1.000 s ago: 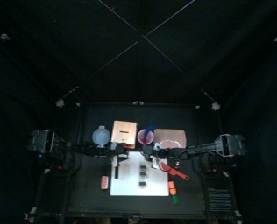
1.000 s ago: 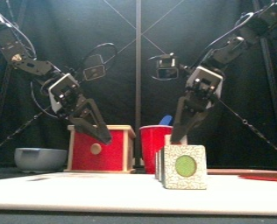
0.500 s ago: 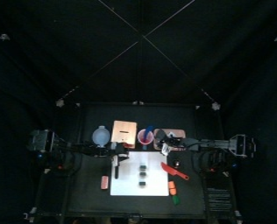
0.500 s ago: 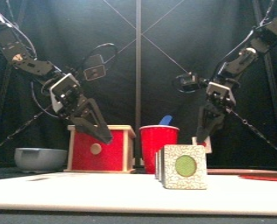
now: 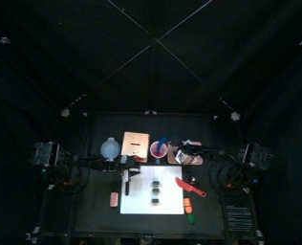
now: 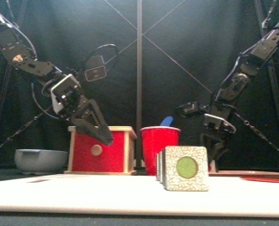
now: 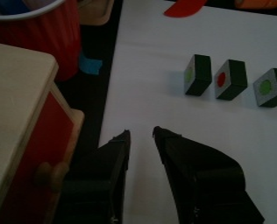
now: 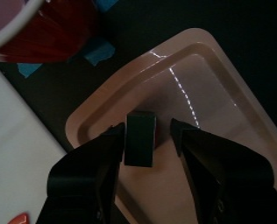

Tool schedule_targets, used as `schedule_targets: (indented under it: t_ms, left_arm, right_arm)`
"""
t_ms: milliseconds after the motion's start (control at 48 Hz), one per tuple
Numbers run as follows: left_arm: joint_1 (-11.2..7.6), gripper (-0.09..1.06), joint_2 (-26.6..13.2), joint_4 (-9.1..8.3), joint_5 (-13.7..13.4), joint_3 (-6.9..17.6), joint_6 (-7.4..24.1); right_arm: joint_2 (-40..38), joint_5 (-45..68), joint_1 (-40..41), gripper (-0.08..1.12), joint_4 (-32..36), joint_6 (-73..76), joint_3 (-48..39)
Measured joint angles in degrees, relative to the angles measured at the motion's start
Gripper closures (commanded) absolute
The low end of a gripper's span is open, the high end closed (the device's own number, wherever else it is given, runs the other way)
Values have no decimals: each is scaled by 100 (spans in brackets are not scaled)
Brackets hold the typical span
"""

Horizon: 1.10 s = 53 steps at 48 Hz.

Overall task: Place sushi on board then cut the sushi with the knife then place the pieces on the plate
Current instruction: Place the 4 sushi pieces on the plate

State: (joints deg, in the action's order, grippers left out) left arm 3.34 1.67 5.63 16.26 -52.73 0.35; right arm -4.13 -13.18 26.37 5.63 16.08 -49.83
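My right gripper (image 8: 141,131) is letting go of one dark green sushi piece (image 8: 138,147) down in the pink tray (image 8: 205,79), which sits near the table's back edge, right of the middle. I judge the cutting done and the transfer under way: this piece is now set down, and three more pieces (image 7: 231,79) stand in a row on the white cutting board (image 7: 165,96) toward the table's front edge. The red knife (image 5: 189,186) lies on the board's right side. My left gripper (image 7: 141,136) hovers above the board, jaws narrowly apart, empty.
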Motion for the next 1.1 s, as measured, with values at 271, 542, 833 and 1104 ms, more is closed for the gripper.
schedule_targets:
  t_ms: [271,542,833,1104]
  left_arm:
    - [0,27,0,0,0,9,0]
    - [9,27,0,0,0,9,0]
    - [9,27,0,26,0,9,0]
    - [9,27,0,26,0,9,0]
  right_arm:
    - [-431,-229,-264,23,-26,9,193]
    - [-642,-519,-1521,23,-369,9,562]
    - [-211,-422,-2663,23,-633,-9,993]
    - [387,-308,-2927,23,-615,0,1310]
